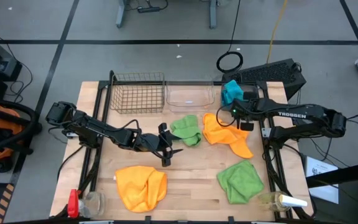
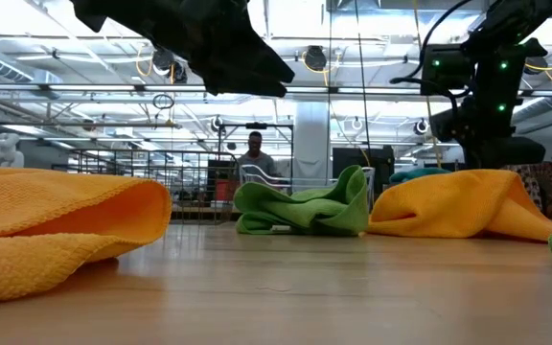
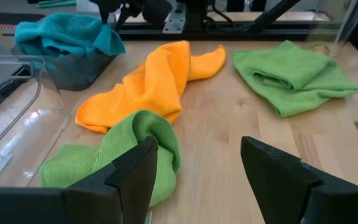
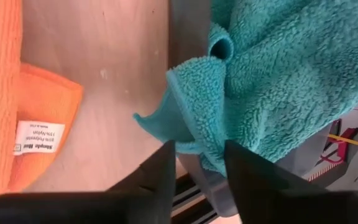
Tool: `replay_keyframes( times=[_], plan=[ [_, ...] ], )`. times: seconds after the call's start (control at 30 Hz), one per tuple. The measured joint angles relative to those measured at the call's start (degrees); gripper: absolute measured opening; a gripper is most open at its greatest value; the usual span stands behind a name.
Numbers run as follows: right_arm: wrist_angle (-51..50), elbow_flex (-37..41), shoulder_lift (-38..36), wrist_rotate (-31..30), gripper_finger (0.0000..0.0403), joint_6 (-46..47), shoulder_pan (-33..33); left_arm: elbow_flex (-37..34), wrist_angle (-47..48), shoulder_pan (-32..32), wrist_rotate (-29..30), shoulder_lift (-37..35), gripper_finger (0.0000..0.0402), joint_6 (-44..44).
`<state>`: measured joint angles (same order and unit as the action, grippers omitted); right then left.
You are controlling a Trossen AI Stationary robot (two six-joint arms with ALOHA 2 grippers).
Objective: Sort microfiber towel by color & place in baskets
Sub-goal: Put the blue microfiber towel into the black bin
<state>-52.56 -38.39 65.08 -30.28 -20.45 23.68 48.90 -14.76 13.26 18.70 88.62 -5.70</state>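
**Teal towel draped over the grey tub, right gripper hanging above it**

A teal towel [image 1: 231, 91] is being seen bunched in the dark grey tub [image 3: 73, 71], one corner spilling over the tub's rim toward the table. Just beside that tub, the clear plastic tub [image 1: 189, 96] is being shown with nothing visible inside, and the wire-mesh basket [image 1: 138, 93] beyond it. The right gripper [image 4: 196, 163] is being held directly over the teal towel, fingers parted, nothing clasped. Near the grey tub, an orange towel [image 1: 225, 134] and a green towel [image 1: 188, 129] are being left crumpled on the table [image 1: 191, 180]. Farther from the tub, a second green towel [image 1: 240, 180] and a second orange towel [image 1: 142, 186] are lying apart. The left gripper [image 3: 194, 171] is being held spread and empty next to the nearer green towel.
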Motion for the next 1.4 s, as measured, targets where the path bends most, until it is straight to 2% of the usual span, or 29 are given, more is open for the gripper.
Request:
replay_keyframes(
  times=[0.23,0.5,0.63,0.77,0.9,1.03,1.13,1.23,1.4],
  plan=[
    [2.4,0.0,0.0,0.4,0.0011,-0.1,0.0,0.0,0.0,0.0,0.0,0.0,0.0238,0.0],
    [-0.1,-1.7,0.0,0.6,0.0002,0.5,0.0,0.0,0.2,0.2,0.0,0.0,0.0238,0.0],
    [-1.0,-2.8,0.0,4.1,0.0005,1.1,0.0,0.0,0.2,0.3,0.0,0.0,0.0238,0.0],
    [-0.7,-2.3,0.0,5.0,0.0035,-1.2,-0.2,0.0,0.3,0.3,0.0,0.0,0.0238,0.0],
    [2.5,-0.4,0.0,1.7,0.0098,-3.5,-0.2,0.0,0.3,0.3,0.0,0.0,0.0238,0.0],
    [4.9,0.9,0.0,1.4,0.0166,-4.9,-0.2,0.0,0.3,0.3,0.0,0.0,0.0238,0.0],
    [4.7,1.0,0.0,1.7,0.0180,-4.9,0.0,0.0,0.4,0.3,0.0,0.0,0.0238,0.1],
    [4.3,1.0,0.0,1.7,0.0153,-4.9,0.4,0.0,0.4,0.3,0.0,0.0,0.0238,0.1],
    [4.0,1.1,0.0,1.8,0.0055,-4.4,0.7,0.0,0.3,0.3,0.0,0.0,0.0238,0.1]
  ],
)
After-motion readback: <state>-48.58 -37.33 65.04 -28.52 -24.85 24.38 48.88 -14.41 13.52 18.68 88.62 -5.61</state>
